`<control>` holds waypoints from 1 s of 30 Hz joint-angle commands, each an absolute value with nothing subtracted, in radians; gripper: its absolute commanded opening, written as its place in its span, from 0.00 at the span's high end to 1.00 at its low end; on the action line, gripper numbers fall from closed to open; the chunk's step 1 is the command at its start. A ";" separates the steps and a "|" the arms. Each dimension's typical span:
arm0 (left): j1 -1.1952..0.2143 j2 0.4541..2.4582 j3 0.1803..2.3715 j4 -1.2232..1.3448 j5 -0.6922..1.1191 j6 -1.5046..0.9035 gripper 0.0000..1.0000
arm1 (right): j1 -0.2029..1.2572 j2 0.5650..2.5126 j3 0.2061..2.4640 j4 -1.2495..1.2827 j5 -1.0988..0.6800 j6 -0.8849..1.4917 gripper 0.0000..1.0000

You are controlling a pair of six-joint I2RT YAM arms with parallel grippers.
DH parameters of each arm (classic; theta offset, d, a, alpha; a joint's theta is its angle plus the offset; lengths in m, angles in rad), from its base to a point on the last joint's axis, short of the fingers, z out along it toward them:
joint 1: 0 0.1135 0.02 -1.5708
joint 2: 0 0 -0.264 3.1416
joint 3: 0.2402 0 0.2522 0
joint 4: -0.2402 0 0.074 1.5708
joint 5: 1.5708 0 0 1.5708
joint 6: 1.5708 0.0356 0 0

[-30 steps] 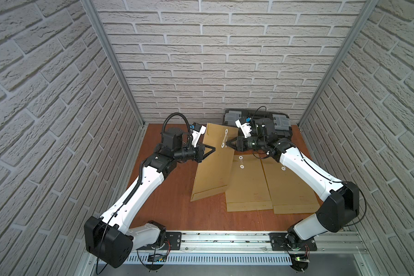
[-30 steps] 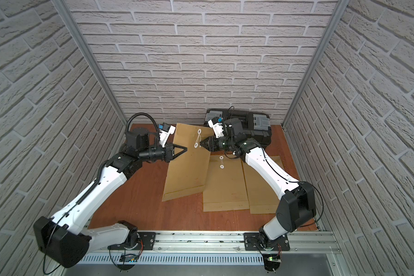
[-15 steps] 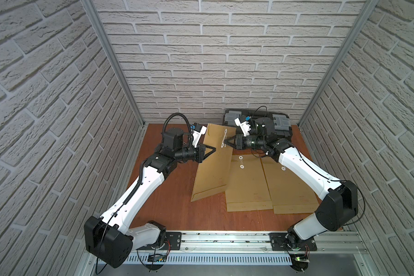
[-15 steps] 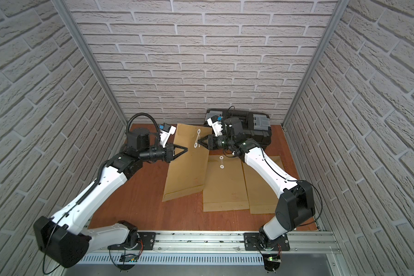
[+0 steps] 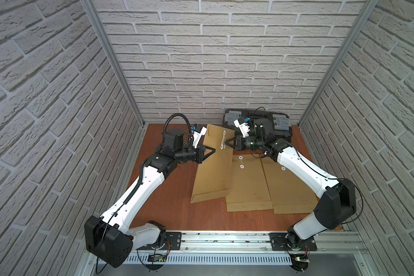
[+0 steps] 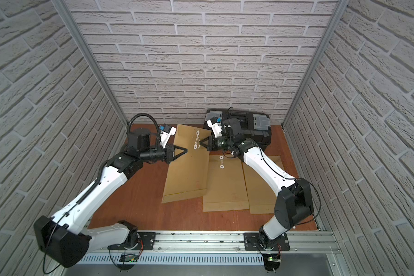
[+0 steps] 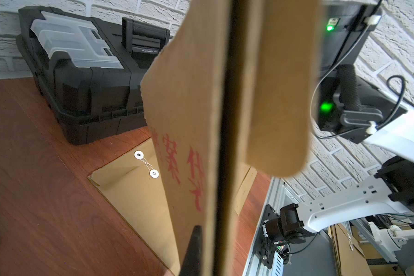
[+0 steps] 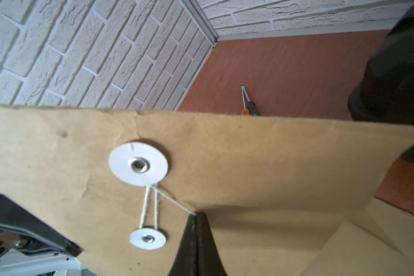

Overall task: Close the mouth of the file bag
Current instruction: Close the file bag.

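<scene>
Found raised file bag (image 5: 213, 167) leftmost on desk (image 5: 175, 205), overlapping middle file bag (image 5: 247, 184); third file bag (image 5: 292, 193) right of that; toolbox (image 5: 281, 120) behind all.

The right gripper (image 5: 226, 143) is still over the raised file bag (image 5: 213, 172), and its jaws, open before, are closed, apparently pinching the white string (image 8: 176, 202)

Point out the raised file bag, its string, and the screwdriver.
raised file bag (image 5: 213, 167), in a top view, middle of brown face
string (image 8: 155, 208), right wrist view, a straight white strand
screwdriver (image 8: 251, 105), right wrist view, black handle
</scene>
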State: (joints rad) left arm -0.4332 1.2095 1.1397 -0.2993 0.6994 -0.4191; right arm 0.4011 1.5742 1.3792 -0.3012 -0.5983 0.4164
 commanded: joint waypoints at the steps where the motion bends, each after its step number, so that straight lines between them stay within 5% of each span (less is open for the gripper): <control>1: -0.422 1.200 1.166 -0.256 0.708 -0.391 1.00 | 0.402 1.526 1.420 -0.401 -0.530 0.333 0.97; 30: -0.438 1.239 1.124 -0.267 0.760 -0.331 1.00 | 0.407 1.682 1.844 -0.820 -0.252 0.127 0.97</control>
State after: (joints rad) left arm -0.4301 1.2282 1.1244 -0.2935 0.7280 -0.3798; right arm 0.4019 1.6638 1.7775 -0.7734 -0.2882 0.1589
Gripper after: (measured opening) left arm 0.050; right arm 0.047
